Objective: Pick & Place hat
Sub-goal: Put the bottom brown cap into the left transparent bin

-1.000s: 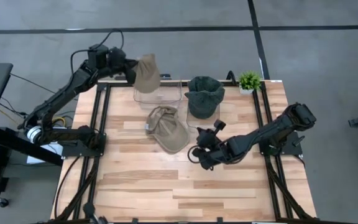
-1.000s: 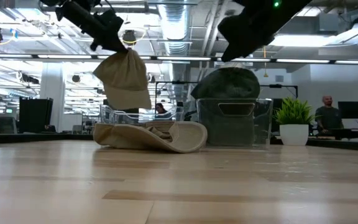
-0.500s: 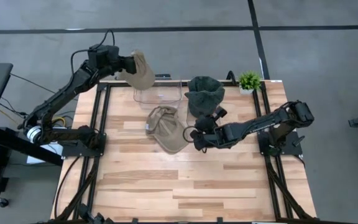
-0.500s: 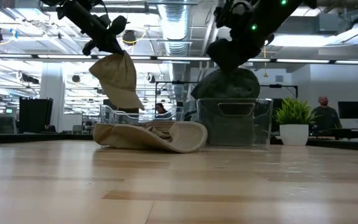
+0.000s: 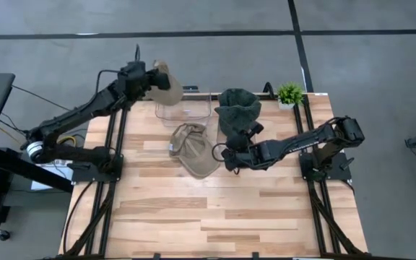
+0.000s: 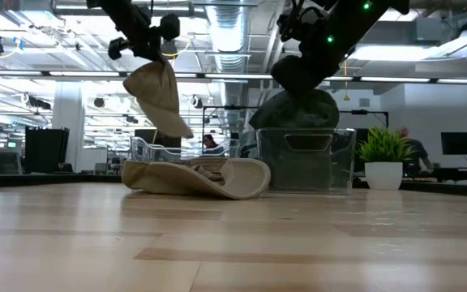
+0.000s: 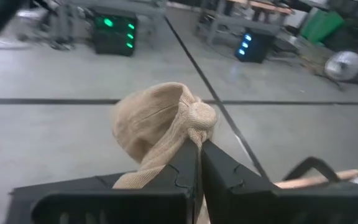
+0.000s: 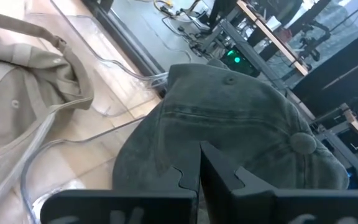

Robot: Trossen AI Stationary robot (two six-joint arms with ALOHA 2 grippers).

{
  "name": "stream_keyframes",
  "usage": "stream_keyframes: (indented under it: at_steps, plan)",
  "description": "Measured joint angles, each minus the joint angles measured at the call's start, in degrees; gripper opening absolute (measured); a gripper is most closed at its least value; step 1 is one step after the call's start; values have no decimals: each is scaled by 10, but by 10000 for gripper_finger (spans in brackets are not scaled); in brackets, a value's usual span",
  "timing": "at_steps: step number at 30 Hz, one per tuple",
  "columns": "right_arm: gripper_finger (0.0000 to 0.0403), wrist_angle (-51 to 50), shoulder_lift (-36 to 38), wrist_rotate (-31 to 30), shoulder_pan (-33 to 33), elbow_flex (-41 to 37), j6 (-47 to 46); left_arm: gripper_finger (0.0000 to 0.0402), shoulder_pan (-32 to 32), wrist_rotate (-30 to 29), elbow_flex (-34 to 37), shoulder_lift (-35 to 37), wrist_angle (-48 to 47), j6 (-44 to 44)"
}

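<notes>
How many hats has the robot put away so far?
Done: the green hat sits in its clear bin. In hand: the left gripper, shut on a tan hat, holds it above the other clear bin. Left: another tan hat lies on the table; the right gripper is shut beside it.

A small potted green plant (image 5: 289,94) is standing at the far right corner of the light wooden tabletop (image 5: 215,217), well apart from the bare boards nearer the camera. Beyond the table, office desks with dark monitors (image 6: 47,148) are sitting under bright ceiling lights (image 6: 233,32).
</notes>
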State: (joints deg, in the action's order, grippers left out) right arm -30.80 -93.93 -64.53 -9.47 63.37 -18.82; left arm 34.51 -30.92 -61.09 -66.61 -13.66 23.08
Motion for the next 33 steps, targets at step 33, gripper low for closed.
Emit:
stream_keyframes:
  at_steps: [33]
  plan:
    - [0, 13, 0, 2, -2, 0, 15, 10, -83, -126, 1, -52, -95, 5]
